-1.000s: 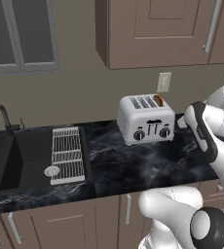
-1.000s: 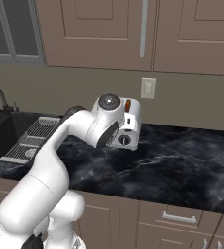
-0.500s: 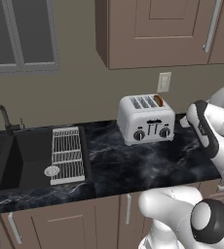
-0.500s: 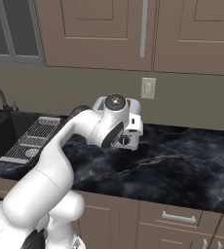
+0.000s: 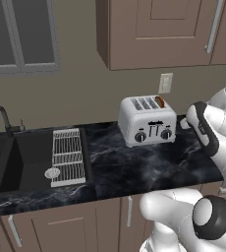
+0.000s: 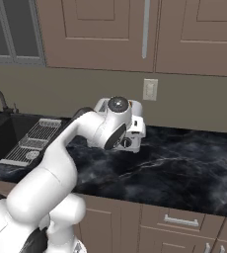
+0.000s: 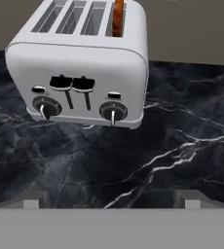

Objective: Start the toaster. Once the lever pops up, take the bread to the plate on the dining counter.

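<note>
The white toaster [image 7: 80,63] stands on the black marble kitchen counter [image 7: 172,146], seen front-on in the hand view. Its two black levers [image 7: 72,83] sit high in their tracks, above two round knobs. The brown bread [image 7: 117,19] stands upright in the rightmost slot and pokes out of the top. My gripper [image 7: 111,198] hangs open a short way in front of the toaster and touches nothing. From the left base view the toaster [image 5: 147,120] and bread [image 5: 160,102] stand just left of my arm [image 5: 203,130]. The plate and the dining counter are out of view.
A black sink [image 5: 21,160] with a tap and a white wire rack [image 5: 67,156] lies left of the toaster. Wall cabinets [image 5: 159,29] hang above, and an outlet [image 5: 165,82] sits on the wall behind. Open marble counter [image 6: 184,168] stretches to the right.
The hand has drifted slightly rightward in front of the toaster. The jaws have stayed wide apart, and the toaster and bread have not moved.
</note>
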Tool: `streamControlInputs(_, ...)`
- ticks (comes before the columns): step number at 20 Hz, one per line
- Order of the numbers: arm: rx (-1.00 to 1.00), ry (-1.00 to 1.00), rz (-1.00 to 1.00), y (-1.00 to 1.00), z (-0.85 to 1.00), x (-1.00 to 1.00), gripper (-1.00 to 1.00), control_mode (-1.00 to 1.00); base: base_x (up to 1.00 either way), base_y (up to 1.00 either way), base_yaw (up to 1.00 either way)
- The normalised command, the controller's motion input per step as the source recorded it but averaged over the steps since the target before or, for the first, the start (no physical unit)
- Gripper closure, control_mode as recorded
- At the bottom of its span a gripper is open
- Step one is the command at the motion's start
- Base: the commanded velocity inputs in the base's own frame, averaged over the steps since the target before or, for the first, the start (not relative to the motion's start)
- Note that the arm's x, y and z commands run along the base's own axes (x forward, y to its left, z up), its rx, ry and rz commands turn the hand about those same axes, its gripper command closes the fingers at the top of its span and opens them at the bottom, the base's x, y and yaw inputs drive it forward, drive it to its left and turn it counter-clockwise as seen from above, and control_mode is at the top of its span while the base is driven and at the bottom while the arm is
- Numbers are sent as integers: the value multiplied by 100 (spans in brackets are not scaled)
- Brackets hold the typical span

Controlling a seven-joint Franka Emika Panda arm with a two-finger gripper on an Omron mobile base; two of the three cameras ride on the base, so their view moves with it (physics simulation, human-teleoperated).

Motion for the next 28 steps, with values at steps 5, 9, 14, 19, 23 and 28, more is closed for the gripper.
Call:
streamControlInputs(5,0,0,0,2,-4,16,-100,-100,0,0,0)
streamControlInputs(9,0,0,0,5,0,15,-100,-100,0,0,0)
streamControlInputs(14,0,0,-1,12,0,31,-100,-100,0,0,0)
streamControlInputs(19,0,0,-9,12,0,27,-100,-100,0,0,0)
streamControlInputs(23,0,0,-18,0,0,12,-100,-100,0,0,0)
streamControlInputs(28,0,0,-17,1,0,6,-100,-100,0,0,0)
